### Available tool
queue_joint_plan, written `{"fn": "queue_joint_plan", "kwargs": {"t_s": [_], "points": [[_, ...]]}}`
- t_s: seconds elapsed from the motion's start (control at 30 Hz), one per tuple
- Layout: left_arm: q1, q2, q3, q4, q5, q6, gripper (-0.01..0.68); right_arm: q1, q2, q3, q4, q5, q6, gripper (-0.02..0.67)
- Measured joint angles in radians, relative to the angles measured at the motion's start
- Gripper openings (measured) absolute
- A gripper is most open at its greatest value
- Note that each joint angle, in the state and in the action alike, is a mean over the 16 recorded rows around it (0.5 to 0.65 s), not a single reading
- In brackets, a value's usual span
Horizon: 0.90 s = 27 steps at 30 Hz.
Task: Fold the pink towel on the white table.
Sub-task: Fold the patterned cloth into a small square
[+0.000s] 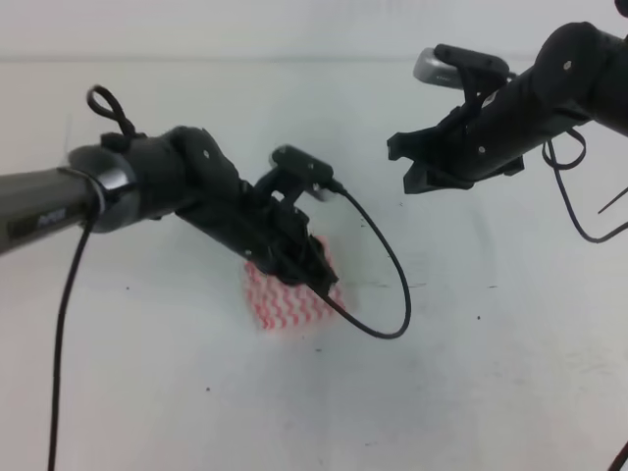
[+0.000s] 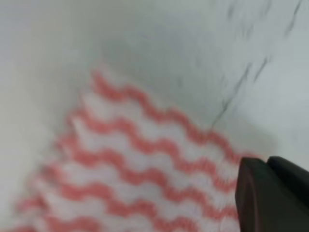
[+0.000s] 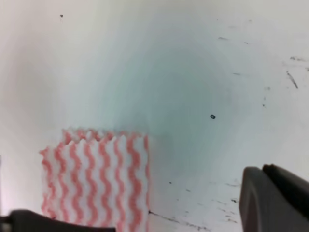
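The white table (image 1: 471, 373) fills every view, a plain surface marked only by small dark specks and faint scuffs. The left arm (image 1: 147, 186) reaches low across it to the towel, while the right arm (image 1: 530, 98) hangs raised at the far right, well apart from the cloth. The pink towel (image 1: 289, 299) lies left of the table's middle as a small compact rectangle; in the right wrist view (image 3: 96, 179) a second zigzag edge shows just behind the front one, so it appears already folded at least once. The left gripper (image 1: 319, 275) is directly over the towel, its grip state indeterminable. The right gripper (image 1: 417, 167) holds nothing visible; its opening cannot be judged either. Remaining, probably: release and withdrawal, or one further fold.
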Motion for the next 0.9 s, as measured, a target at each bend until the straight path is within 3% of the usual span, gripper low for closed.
{"fn": "queue_joint_plan", "kwargs": {"t_s": [0.2,0.47,0.9], "points": [[0.000,-0.128,0.062,0.015,-0.110,-0.012,0.000,0.000,-0.066,0.002,-0.021,0.018,-0.007,-0.002],[0.000,-0.375,0.266,-0.016,-0.340,-0.029,0.000,-0.001,-0.238,0.079,-0.048,-0.003,-0.008,-0.002],[0.000,-0.938,0.726,-0.155,-0.662,-0.034,0.000,0.001,-0.657,0.447,-0.028,-0.172,-0.006,-0.002]]}}
